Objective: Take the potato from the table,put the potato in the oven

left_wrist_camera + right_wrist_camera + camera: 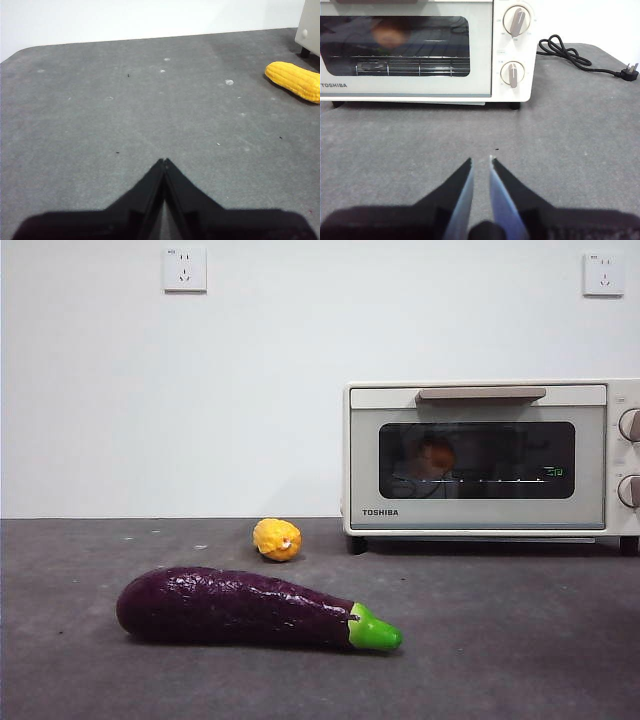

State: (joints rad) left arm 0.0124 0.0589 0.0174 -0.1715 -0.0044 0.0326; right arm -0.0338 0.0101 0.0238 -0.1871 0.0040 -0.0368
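The cream-white TOSHIBA oven (480, 520) stands at the back right of the table (500, 640) with its door closed. Through the dark glass an orange-brown potato (437, 455) shows on the rack inside. The right wrist view also has the potato (390, 34) behind the glass of the oven (485, 60). My right gripper (480, 159) hovers low over the table in front of the oven, its jaws a narrow gap apart and holding nothing. My left gripper (163, 161) is shut and empty above bare table, away from the oven. Neither arm appears in the front view.
A long glossy purple eggplant (250, 608) lies near the front left. A yellow corn cob (277, 539) (295, 80) rests just left of the oven's foot. The black power cable (570, 52) with its plug lies to the oven's right.
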